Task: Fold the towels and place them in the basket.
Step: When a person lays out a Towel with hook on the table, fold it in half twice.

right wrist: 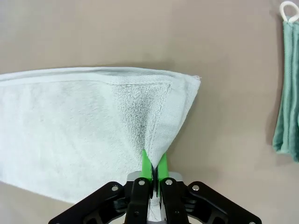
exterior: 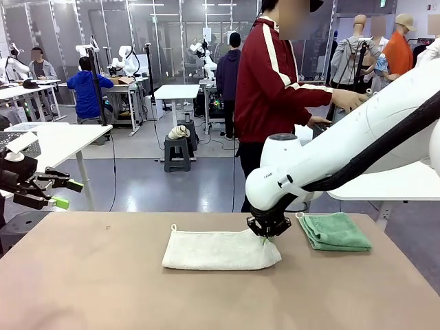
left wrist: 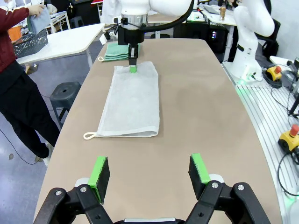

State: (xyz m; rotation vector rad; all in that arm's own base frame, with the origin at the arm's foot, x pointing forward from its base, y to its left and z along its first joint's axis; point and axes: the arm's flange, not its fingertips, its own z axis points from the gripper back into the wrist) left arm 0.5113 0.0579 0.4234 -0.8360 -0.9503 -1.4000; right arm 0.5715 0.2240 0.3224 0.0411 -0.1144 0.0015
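My right tool is pinched tight on the middle of one short end of the cream towel, which lies in a long strip mid-counter. The green towel sits folded just beyond it, near the far edge. My left tool hangs above the counter's near end, pads spread wide, gripping nothing. A person holds a pale cloth over the basket off at a side table.

Bare table all round the cream towel; green towel near its right end
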